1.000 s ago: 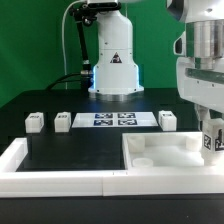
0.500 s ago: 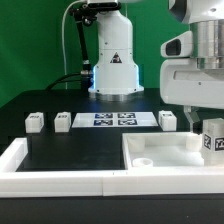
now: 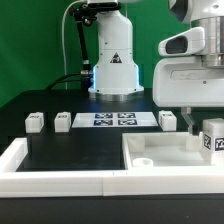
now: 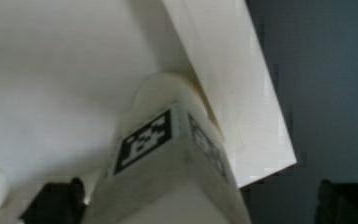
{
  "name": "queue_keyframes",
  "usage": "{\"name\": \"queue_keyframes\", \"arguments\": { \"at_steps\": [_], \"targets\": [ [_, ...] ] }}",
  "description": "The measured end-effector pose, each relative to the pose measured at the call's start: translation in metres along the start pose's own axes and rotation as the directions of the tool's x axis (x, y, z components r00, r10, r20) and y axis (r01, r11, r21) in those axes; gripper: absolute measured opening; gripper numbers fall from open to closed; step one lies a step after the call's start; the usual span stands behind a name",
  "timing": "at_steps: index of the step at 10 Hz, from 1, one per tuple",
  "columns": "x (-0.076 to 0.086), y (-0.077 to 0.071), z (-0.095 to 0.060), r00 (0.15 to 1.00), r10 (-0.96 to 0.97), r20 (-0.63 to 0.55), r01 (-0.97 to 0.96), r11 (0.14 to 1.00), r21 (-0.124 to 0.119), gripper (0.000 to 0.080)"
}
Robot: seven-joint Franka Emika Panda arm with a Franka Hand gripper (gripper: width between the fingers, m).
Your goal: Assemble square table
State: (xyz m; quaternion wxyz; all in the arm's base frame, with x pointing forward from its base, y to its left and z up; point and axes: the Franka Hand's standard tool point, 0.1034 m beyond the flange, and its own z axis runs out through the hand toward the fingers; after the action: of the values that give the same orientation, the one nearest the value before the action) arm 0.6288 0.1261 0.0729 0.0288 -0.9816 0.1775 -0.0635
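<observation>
Black jaws wide, seemingly astride leg block

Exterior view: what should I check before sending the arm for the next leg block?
1. Fingers open, holding nothing: ok.
2. Tagged white leg block upright on the large white square plastic slab: ok.
3. That leg fully seated in its corner: cannot tell.
4. Slab's near corner hole uncovered: ok.
5. Three loose white leg blocks standing apart on the black work surface: ok.
</observation>
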Motion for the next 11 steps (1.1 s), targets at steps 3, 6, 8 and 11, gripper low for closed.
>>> {"name": "queue_keyframes", "arguments": {
  "at_steps": [3,6,8,11],
  "targets": [
    [-0.0006,0.0001,0.0006,0.979,-0.204,-0.009,0.204,0.979,-0.019,0.0649],
    [0.0001,0.0023,0.0022,0.953,-0.302,-0.022,0.302,0.953,-0.027,0.0522],
    [0.0012,0.0045,0.0025,0.954,-0.298,-0.022,0.297,0.954,-0.030,0.0290],
    [0.0014,0.0047,0.0026,0.963,-0.270,-0.023,0.269,0.963,-0.029,0.0290]
  ]
}}
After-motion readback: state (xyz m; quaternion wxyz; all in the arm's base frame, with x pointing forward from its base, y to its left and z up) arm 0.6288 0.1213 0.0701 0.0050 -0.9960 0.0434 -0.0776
